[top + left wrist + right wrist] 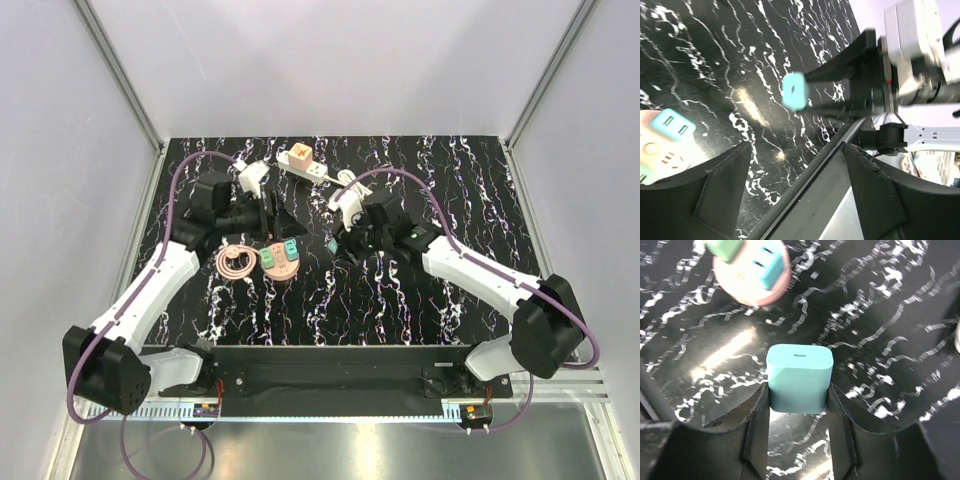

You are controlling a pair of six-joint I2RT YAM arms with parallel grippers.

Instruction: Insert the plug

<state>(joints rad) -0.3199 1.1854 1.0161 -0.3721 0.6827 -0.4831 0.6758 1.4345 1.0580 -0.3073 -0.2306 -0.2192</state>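
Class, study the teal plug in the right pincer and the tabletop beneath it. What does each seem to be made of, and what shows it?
Teal plug: probably moulded plastic, smooth satin finish; even colour, rounded corners, soft sheen. Tabletop: glossy black with white marble-like veins; bright glare patches show the gloss, but stone, laminate or printed film cannot be told apart.

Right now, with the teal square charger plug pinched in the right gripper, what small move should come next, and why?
Probably carry the teal square charger plug a little toward the round pink socket hub. The right gripper is shut on it, yet the hub sits apart, up and to the left in the wrist view. The open left gripper holds nothing.
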